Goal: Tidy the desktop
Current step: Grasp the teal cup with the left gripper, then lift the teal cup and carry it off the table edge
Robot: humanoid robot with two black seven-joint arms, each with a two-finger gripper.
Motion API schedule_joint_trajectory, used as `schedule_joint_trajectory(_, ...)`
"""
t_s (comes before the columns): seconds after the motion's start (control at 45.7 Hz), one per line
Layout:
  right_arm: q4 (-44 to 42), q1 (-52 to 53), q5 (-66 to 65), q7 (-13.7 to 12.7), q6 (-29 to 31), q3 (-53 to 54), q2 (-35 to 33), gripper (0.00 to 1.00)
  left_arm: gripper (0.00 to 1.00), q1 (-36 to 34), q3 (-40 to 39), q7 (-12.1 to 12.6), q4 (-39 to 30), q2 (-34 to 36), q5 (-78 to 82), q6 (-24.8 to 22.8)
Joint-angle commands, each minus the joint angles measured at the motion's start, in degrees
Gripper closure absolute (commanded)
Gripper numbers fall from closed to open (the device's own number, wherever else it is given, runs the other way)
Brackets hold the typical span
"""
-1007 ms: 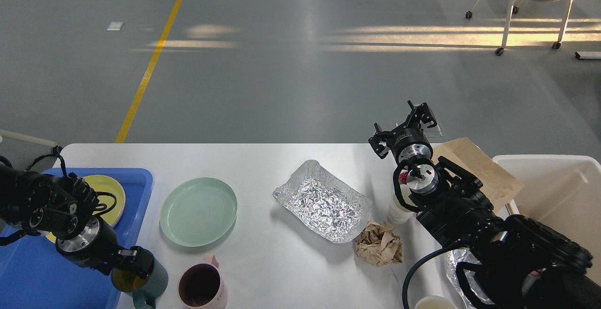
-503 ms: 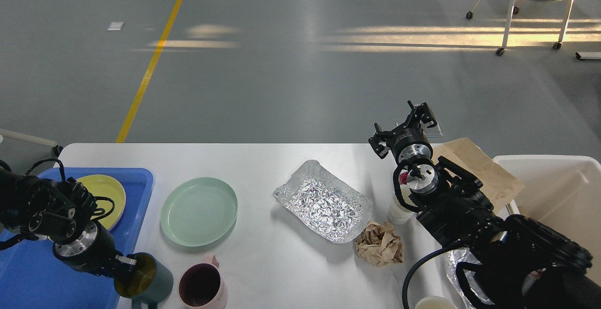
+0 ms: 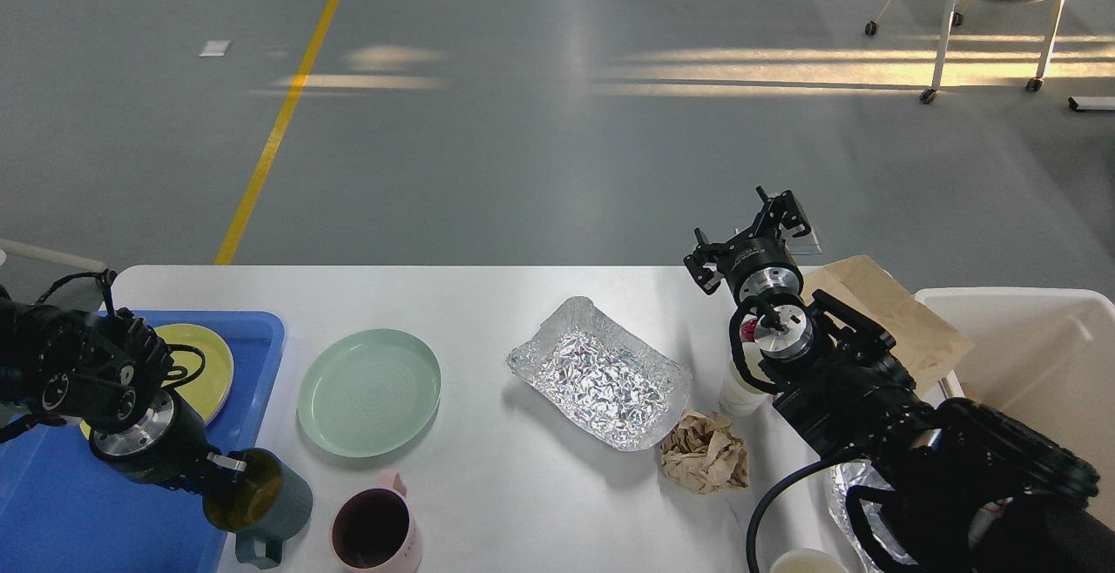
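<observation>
The white desktop carries dishes and rubbish. My left gripper is shut on the rim of a teal mug, held tilted at the right edge of the blue tray, near the table's front. A pink mug stands just right of it. A green plate lies beyond them. My right gripper stands open above the table's far right edge with nothing between its fingers.
A yellow plate lies in the blue tray. A foil tray, crumpled brown paper and a white cup sit mid-right. A brown paper bag lies beside the off-white bin.
My left gripper dipped toward the front edge with the teal mug, then came back up and slightly left. The right arm has not moved.
</observation>
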Motion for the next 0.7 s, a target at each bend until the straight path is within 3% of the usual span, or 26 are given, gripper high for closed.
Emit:
schedule_joint_trajectory(0.0,0.0,0.0,0.0,0.0,0.0,0.0,0.0,0.0,1.0,-2.4,0.1,-0.2,-1.1,1.2,-0.1,-0.9)
schedule_joint_trajectory(0.306,0.0,-0.1,0.0,0.0,0.0,0.0,0.0,0.0,1.0,-12.0,-0.3,-0.3,-2.7,3.9,-0.2,-10.8)
schedule_joint_trajectory(0.394,0.0,0.0,0.0,0.0,0.0,0.0,0.0,0.0,1.0,-17.3,-0.2,-0.3,-3.4,5.2,-0.2,-16.1)
schedule_joint_trajectory(0.591,0.1,0.0,0.0,0.0,0.0,0.0,0.0,0.0,1.0,-30.8,0.7,-0.8,-3.7,6.0,-0.2,-33.4)
schedule_joint_trajectory(0.679,0.1,0.0,0.0,0.0,0.0,0.0,0.0,0.0,1.0,-36.5,0.8,-0.9,-3.8,6.4,-0.3,-33.8)
